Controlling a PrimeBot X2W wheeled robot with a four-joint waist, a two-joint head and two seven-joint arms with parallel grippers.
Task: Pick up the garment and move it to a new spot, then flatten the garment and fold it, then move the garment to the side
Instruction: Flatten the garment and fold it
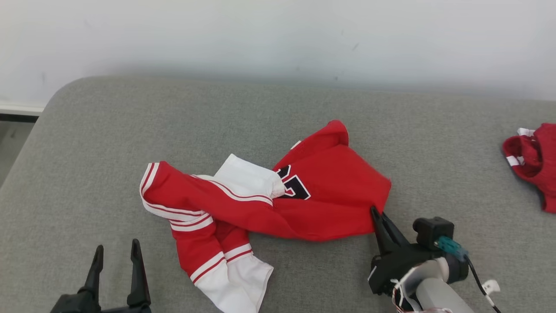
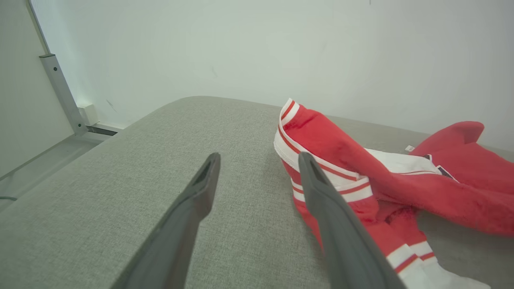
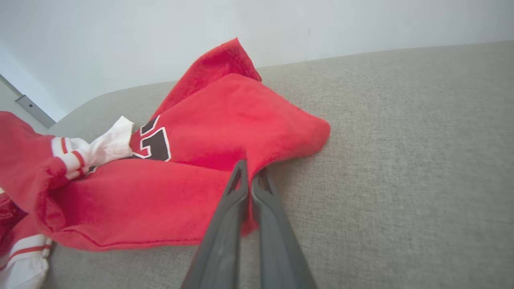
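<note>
— Red cloth and a white sleeve covered part of the black number on the garment point(image 1: 330, 191), so only pieces of the digits could be read. What else was cut off?
— The lowest white sleeve ran off the bottom of the head view, and the smaller red piece point(image 1: 532, 163) was clipped by that view's right edge. A tiny white tab sat at the garment's far side, too small to make out
— How much room was there?
— Plenty. The grey bench point(image 1: 108, 130) lay bare to the left as far as its rounded corner and bare behind the garment up to the pale wall point(image 1: 278, 34). It was also bare between the garment and the smaller red piece, which lay well apart
— And the garment itself?
— Crumpled near the middle of the bench, resting on it. Its red body was bunched to the right with one corner standing up. The striped trim and white sleeves twisted away to the left and toward the near edge
— The tools?
— The right tool point(image 1: 375, 213) was clenched on the garment's near right corner, red cloth pinched between its fingers. The left tool point(image 1: 117, 244) was released, fingers spread over bare bench just left of the garment, apart from the cloth
</note>
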